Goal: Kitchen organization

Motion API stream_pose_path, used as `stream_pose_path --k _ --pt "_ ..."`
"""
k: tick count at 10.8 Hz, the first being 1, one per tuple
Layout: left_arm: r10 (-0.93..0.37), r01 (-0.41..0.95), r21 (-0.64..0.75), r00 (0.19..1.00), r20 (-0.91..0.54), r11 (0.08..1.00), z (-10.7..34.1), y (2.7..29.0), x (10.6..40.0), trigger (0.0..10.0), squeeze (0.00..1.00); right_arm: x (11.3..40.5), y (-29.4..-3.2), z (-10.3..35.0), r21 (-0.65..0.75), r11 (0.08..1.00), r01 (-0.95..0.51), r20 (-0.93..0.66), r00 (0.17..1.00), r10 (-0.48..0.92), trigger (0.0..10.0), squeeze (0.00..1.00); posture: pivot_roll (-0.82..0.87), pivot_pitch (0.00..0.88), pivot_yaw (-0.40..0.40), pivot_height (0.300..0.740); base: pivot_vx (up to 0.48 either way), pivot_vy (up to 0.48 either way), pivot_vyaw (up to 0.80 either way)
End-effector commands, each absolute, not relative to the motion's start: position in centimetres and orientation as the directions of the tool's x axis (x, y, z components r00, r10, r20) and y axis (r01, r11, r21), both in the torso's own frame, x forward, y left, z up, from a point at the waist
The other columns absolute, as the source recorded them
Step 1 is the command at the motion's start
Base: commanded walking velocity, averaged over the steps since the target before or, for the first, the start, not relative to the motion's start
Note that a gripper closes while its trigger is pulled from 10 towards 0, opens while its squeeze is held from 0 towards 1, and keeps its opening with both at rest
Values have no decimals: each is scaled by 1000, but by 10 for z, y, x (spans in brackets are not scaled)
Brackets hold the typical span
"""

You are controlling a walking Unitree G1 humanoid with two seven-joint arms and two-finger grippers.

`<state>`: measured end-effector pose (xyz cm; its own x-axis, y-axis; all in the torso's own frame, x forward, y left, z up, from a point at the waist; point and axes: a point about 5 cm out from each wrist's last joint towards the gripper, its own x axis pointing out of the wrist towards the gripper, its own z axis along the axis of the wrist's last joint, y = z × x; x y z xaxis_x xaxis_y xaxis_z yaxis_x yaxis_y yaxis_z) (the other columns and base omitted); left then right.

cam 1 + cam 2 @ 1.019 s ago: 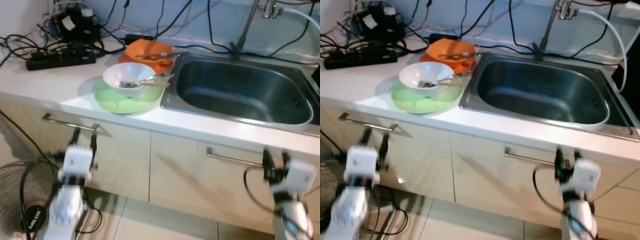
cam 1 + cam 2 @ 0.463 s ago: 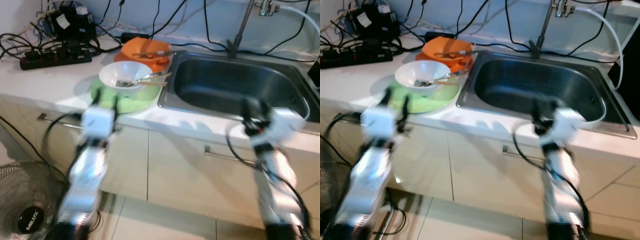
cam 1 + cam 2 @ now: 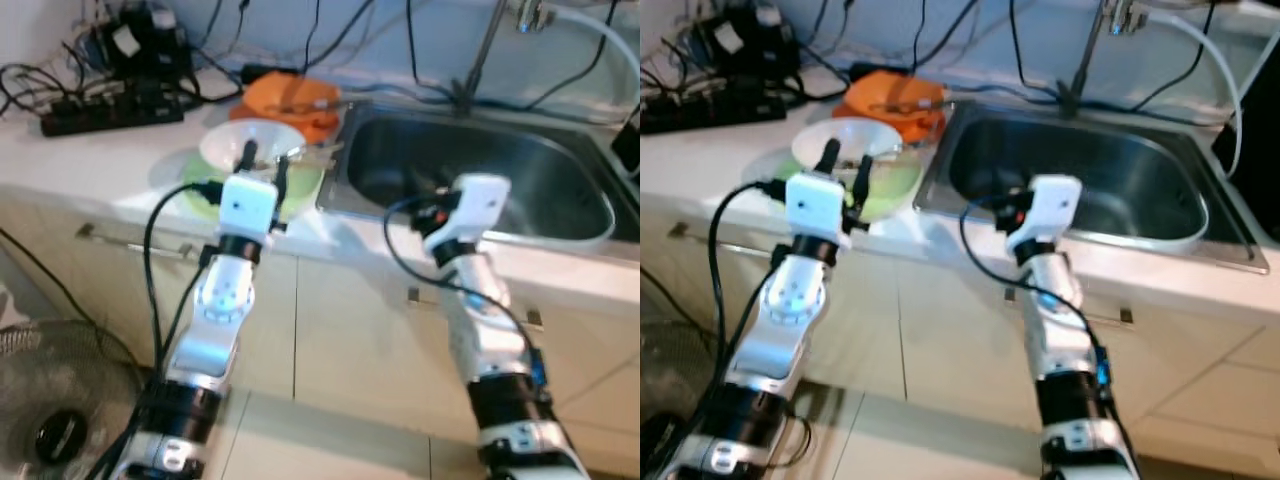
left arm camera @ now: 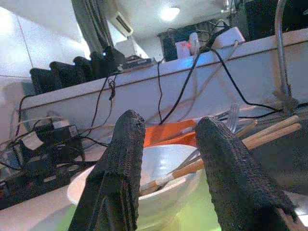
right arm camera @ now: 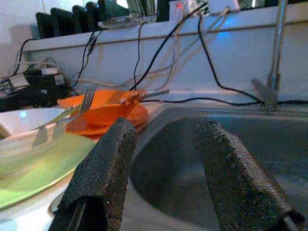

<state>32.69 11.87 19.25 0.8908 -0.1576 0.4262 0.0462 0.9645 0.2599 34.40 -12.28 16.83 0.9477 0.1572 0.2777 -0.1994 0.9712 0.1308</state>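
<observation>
In the head views we see both arms raised in front of a white worktop (image 3: 90,165) with a steel sink (image 3: 560,210) set into its right half. The left claw (image 3: 262,165) stands in the centre-left of the frame, its two black fingers (image 4: 120,168) spread apart and holding nothing, pointing at a white bowl (image 3: 250,145) just beyond them. The bowl sits on a pale green plate (image 3: 300,195); chopsticks (image 4: 260,137) and a fork (image 4: 232,115) rest in the bowl and stick out over its rim toward the sink. Behind the bowl, nearer the wall, lies an orange plate (image 3: 295,95) with cutlery across it, just beside the sink's left edge.

The right claw (image 5: 166,168) is at mid-frame over the near left corner of the sink, its fingers also spread and empty. In its wrist view we look between them into the dark basin, with the orange plate and green plate off to one side.

At the upper left of the frame a black power strip (image 3: 110,112) and a tangle of black cables (image 3: 60,75) lie on the worktop; more cables run along the wall at the top. A tap (image 3: 495,40) rises at the upper right, with a white hose (image 3: 600,25) beside it. Below the worktop are cream cabinet doors with bar handles (image 3: 130,243). At the lower left a fan (image 3: 50,400) stands on the tiled floor.

We can read no writing or labels anywhere; the head views are too blurred.
</observation>
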Motion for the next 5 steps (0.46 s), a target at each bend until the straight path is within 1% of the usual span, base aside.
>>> stream_pose_path --k 1,5 --pt "-165 51 264 887 432 963 194 116 328 10000 0 344 -124 166 127 973 -193 265 952 154 10000 0 195 0 -58 740 0 -274 0" --pt "-169 57 265 890 423 962 188 115 329 10000 0 349 -126 164 145 972 -183 260 955 141 10000 0 189 0 -51 740 0 -294 0"
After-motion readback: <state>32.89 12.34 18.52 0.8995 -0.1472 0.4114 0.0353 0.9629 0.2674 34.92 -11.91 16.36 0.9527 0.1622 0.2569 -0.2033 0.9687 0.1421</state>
